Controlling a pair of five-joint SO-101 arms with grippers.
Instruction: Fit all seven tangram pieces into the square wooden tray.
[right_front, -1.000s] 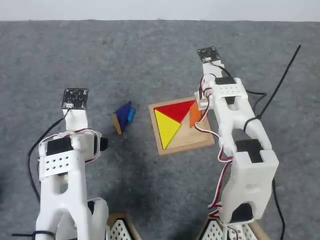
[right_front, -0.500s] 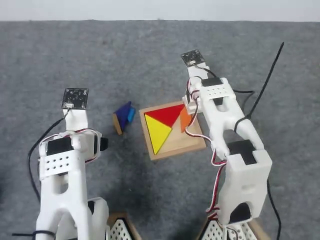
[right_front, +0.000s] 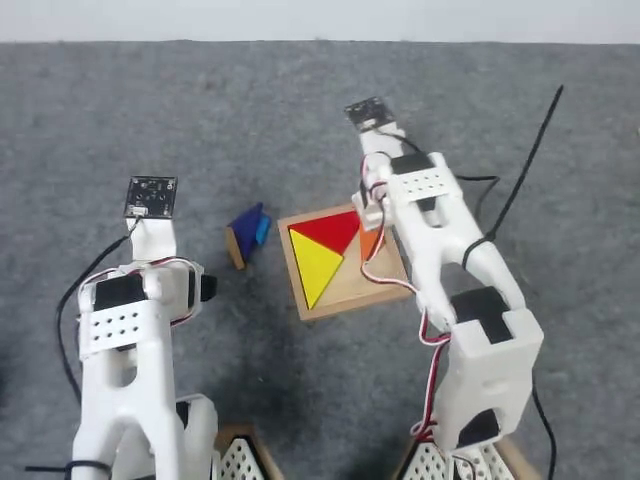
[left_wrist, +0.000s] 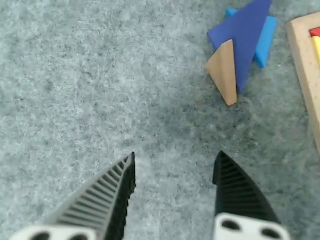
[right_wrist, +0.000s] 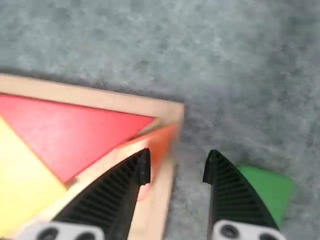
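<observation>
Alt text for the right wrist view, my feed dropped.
The right gripper, open, hangs over a corner of the wooden tray, one finger above an orange piece at the tray's edge. A red triangle and a yellow triangle lie in the tray; a green piece sits outside on the grey carpet.

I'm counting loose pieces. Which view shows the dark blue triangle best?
Left wrist view: the dark blue triangle lies tilted on a light blue piece, a wood-coloured piece against it. The high view shows it small, left of the tray. The right wrist view faces the tray's corner.
</observation>
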